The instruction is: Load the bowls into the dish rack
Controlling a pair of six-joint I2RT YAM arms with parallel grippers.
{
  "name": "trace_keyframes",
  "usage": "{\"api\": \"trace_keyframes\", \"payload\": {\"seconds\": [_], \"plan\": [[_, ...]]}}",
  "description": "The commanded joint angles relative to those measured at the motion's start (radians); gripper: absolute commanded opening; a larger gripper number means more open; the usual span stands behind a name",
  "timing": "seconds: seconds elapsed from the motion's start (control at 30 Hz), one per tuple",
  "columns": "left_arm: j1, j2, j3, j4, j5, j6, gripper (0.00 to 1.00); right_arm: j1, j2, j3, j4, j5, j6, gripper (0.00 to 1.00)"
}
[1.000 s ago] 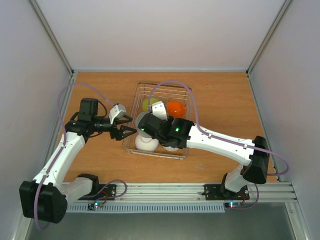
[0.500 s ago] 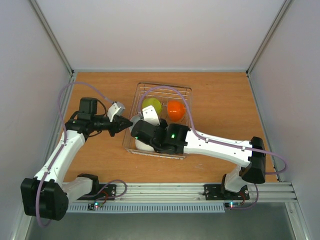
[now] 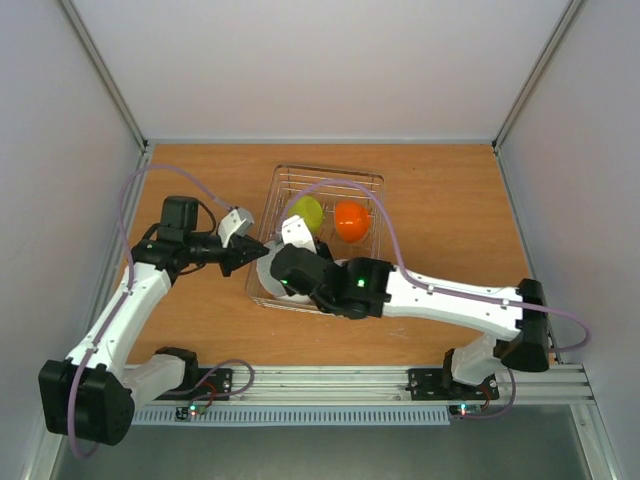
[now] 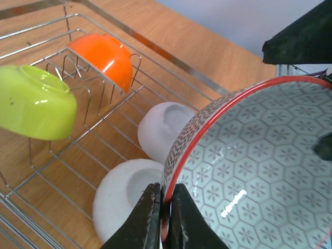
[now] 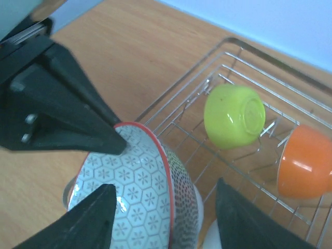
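Two fingers (image 4: 148,223) of the left gripper (image 4: 165,220) clamp the red rim of the patterned bowl (image 4: 259,171), which is tipped on edge. It hangs at the near-left corner of the dish rack (image 3: 328,168), over the nearer white bowl (image 4: 127,199) and the farther white bowl (image 4: 163,129). The lime bowl (image 4: 33,101) and orange bowl (image 4: 104,54) lie beyond. The right gripper (image 5: 163,187) straddles it from the right, fingers wide apart. Both arms reach in and meet there.

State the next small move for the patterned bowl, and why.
Probably close the right hand on the patterned bowl. Its open fingers straddle the bowl, while the left hand only pinches the red rim, holding it over the rack's edge.
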Motion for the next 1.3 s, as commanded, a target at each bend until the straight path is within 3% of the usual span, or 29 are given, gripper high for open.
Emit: {"api": "trace_keyframes", "payload": {"seconds": [0.0,0.17,0.27,0.43,0.7,1.03,1.27], "plan": [[-0.007,-0.039,0.003,0.027,0.101,0.045,0.0,0.009,-0.14,-0.107,0.186,-0.061,-0.05,0.61],[-0.006,-0.033,0.008,0.009,0.122,0.07,0.0,0.008,-0.296,-0.228,0.255,-0.163,-0.073,0.87],[-0.006,-0.035,0.008,0.004,0.132,0.077,0.0,-0.022,-0.422,-0.346,0.333,-0.326,-0.041,0.99],[-0.006,-0.034,0.012,-0.019,0.16,0.095,0.01,-0.147,-0.535,-0.49,0.472,-0.656,0.092,0.99],[-0.004,-0.027,0.036,-0.102,0.219,0.162,0.0,-0.271,-0.466,-0.561,0.622,-0.961,0.212,0.99],[0.002,-0.035,0.038,-0.124,0.236,0.197,0.0,-0.281,-0.413,-0.638,0.685,-0.98,0.288,0.99],[0.002,-0.039,0.034,-0.109,0.227,0.186,0.01,-0.281,-0.362,-0.691,0.839,-1.078,0.359,0.98]]}}
